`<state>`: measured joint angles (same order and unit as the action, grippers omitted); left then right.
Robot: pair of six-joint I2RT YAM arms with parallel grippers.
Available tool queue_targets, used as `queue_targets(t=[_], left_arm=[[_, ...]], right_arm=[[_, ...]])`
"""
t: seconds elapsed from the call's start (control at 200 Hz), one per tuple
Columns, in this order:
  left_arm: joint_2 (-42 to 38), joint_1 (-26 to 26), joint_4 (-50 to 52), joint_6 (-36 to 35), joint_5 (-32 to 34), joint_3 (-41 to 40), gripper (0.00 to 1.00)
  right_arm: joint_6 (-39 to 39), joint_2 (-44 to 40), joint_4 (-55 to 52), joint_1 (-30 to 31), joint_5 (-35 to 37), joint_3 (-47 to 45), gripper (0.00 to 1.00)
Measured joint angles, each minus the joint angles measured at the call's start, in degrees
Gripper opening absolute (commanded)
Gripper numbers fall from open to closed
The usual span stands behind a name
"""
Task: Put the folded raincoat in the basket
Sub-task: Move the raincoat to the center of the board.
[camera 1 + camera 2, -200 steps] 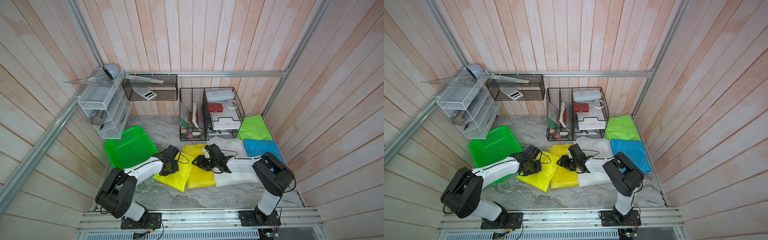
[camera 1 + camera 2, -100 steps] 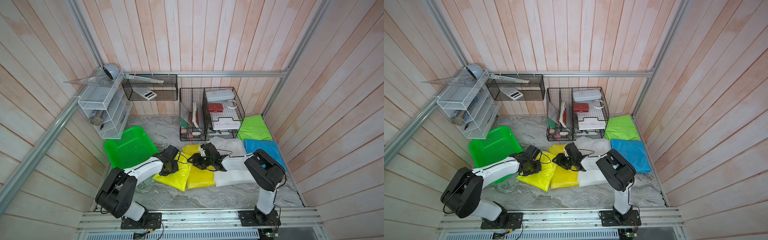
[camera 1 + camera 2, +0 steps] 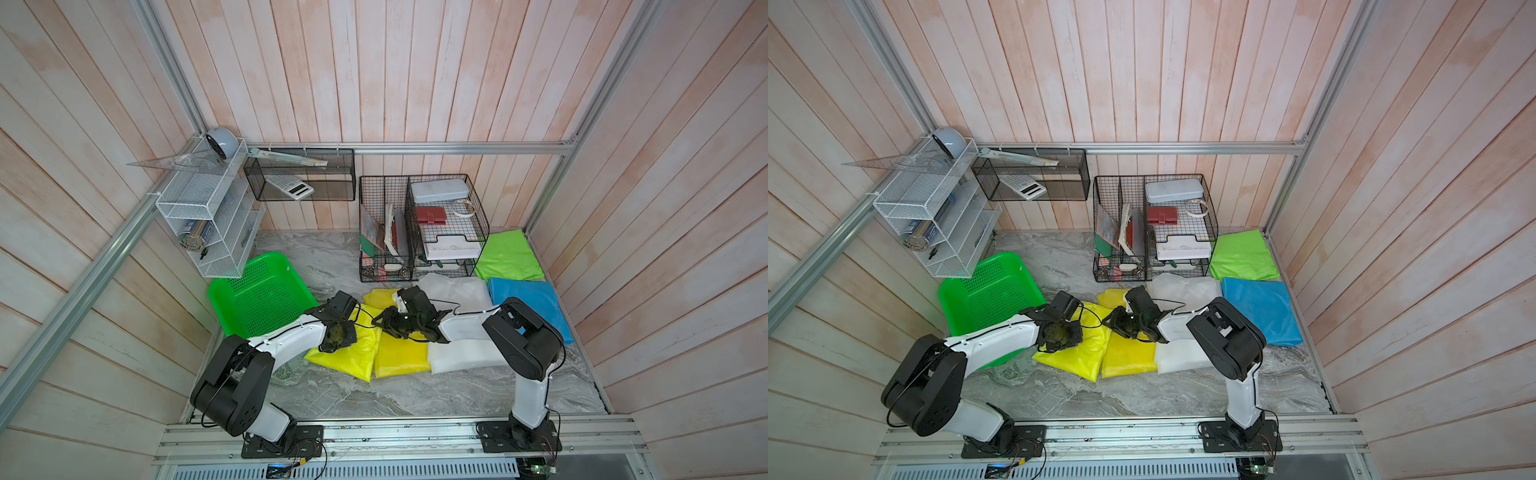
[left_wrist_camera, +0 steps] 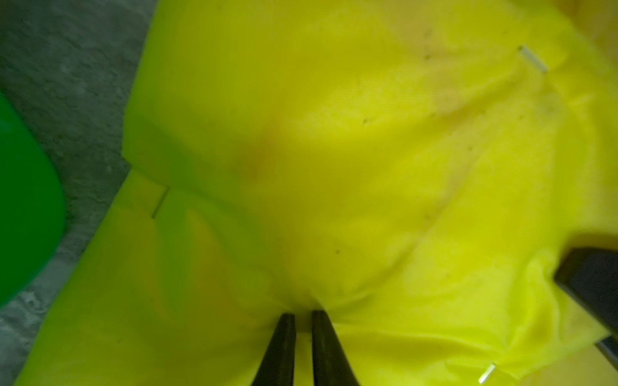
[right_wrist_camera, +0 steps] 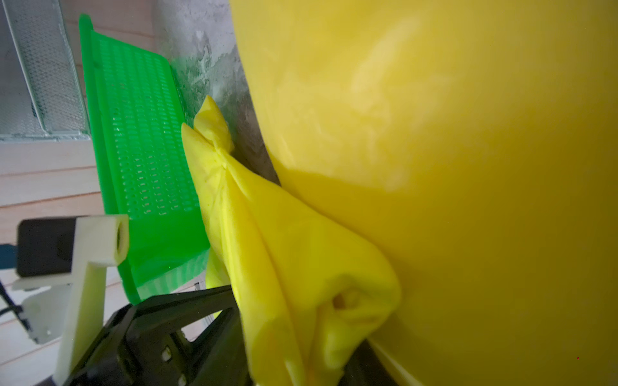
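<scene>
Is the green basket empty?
Empty: the basket shows only bare perforated base in both top views; the lime-yellow raincoat lies outside it.

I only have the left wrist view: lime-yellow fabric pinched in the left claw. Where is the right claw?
Observer: The right claw is at the same lime-yellow raincoat, fabric bunched between its jaws.
Operator: Anything in the basket?
Observer: No, the part of the basket that shows is bare.
Operator: What lies beside my raincoat?
Observer: A deeper yellow raincoat against it, then a white raincoat.
</scene>
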<state>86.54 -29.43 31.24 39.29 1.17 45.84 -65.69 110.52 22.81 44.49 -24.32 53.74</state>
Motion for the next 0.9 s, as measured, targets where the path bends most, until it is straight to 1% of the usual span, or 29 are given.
queue_targets(t=[0.025,0.08,0.17,0.22,0.54,0.765,0.9], left_arm=[[-0.1,0.0,0.0,0.0,0.0,0.0,0.17],[-0.3,0.0,-0.1,0.0,0.0,-0.2,0.18],[-1.5,0.0,-0.1,0.0,-0.1,-0.6,0.19],[-2.3,0.0,0.0,0.0,-0.1,-0.7,0.2],[-8.2,0.0,1.4,0.1,0.3,-0.7,0.24],[-8.3,0.0,1.2,0.2,0.2,-0.7,0.26],[-8.3,0.0,0.3,-0.1,-1.0,-0.7,0.32]], right_arm=[[0.1,0.0,0.0,0.0,0.0,0.0,0.32],[0.3,0.0,0.0,0.0,0.0,0.0,0.24],[1.3,0.0,0.0,0.0,0.0,0.0,0.1],[1.9,-0.1,-0.1,0.1,0.0,0.0,0.0],[6.3,-2.8,-2.4,0.3,0.4,-0.1,0.0],[12.8,-7.9,-9.2,0.3,2.1,-0.3,0.0],[16.0,-11.7,-13.4,-1.0,2.1,-1.8,0.0]])
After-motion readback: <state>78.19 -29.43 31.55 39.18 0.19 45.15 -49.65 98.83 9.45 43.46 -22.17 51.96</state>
